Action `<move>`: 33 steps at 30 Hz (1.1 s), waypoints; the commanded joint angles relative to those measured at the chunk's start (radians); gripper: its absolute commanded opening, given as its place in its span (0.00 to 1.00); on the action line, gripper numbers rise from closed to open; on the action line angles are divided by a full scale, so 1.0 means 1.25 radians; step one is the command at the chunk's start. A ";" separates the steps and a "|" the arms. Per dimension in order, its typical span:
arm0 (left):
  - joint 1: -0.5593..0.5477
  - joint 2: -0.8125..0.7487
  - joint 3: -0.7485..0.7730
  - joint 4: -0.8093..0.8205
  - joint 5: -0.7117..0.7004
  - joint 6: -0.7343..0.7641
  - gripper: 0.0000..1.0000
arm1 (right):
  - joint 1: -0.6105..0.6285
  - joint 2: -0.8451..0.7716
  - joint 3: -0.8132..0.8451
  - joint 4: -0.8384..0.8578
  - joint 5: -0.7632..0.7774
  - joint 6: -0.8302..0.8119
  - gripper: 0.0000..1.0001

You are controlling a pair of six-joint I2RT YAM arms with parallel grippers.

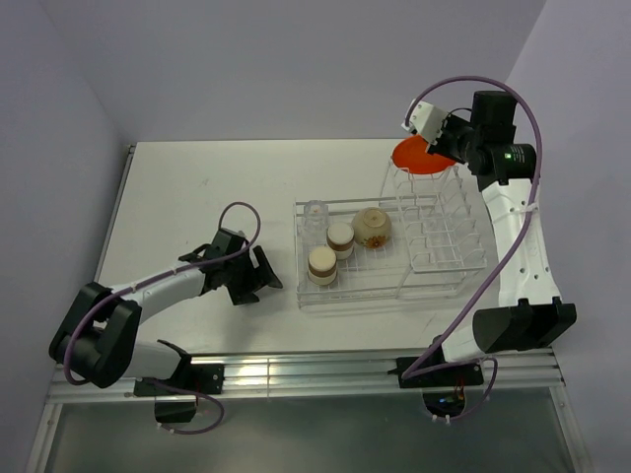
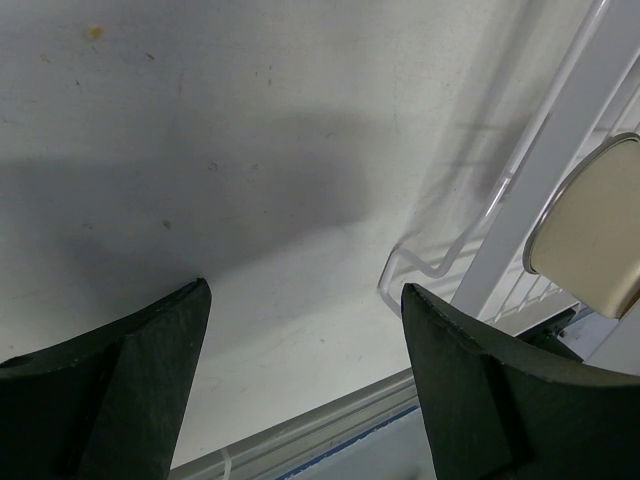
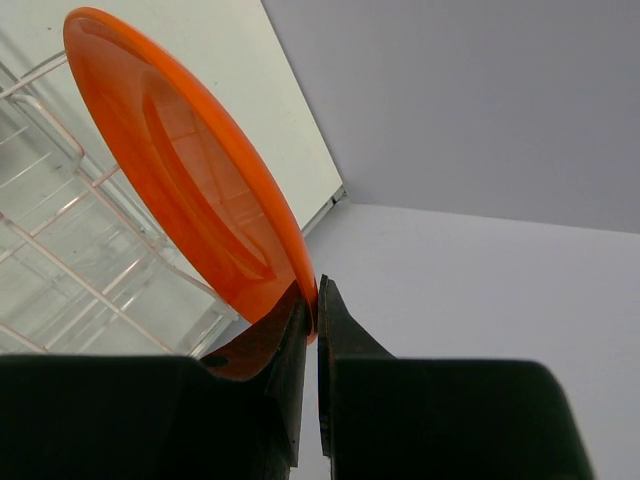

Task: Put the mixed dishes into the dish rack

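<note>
My right gripper (image 3: pixel 315 295) is shut on the rim of the orange-red plate (image 3: pixel 190 175) and holds it tilted above the far end of the upright slots of the clear dish rack (image 1: pixel 434 222); the plate shows in the top view (image 1: pixel 414 156) too. In the rack's flat basket stand two brown cups (image 1: pixel 321 264) (image 1: pixel 340 237), the beige bowl (image 1: pixel 372 227) upside down, and the clear glass (image 1: pixel 315 214). My left gripper (image 1: pixel 258 279) is open and empty, low over the table just left of the rack; one cup (image 2: pixel 590 240) shows at the right of its view.
The rack's corner wire (image 2: pixel 430 255) lies close to my left gripper's right finger. The table's metal front edge (image 1: pixel 296 370) runs below the rack. Walls stand close on the left and right.
</note>
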 commanded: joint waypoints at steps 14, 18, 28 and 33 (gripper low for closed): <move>-0.015 0.012 0.001 -0.006 -0.023 0.005 0.85 | -0.006 -0.054 -0.057 0.156 0.008 0.071 0.48; -0.019 0.012 0.001 -0.003 -0.022 -0.002 0.84 | -0.006 -0.081 -0.073 0.171 -0.017 0.071 0.53; -0.043 -0.019 -0.003 -0.022 -0.040 -0.029 0.85 | -0.006 -0.137 -0.105 0.208 -0.076 0.092 0.99; -0.061 -0.053 -0.007 -0.031 -0.058 -0.053 0.85 | 0.023 -0.197 -0.141 0.251 -0.079 0.120 1.00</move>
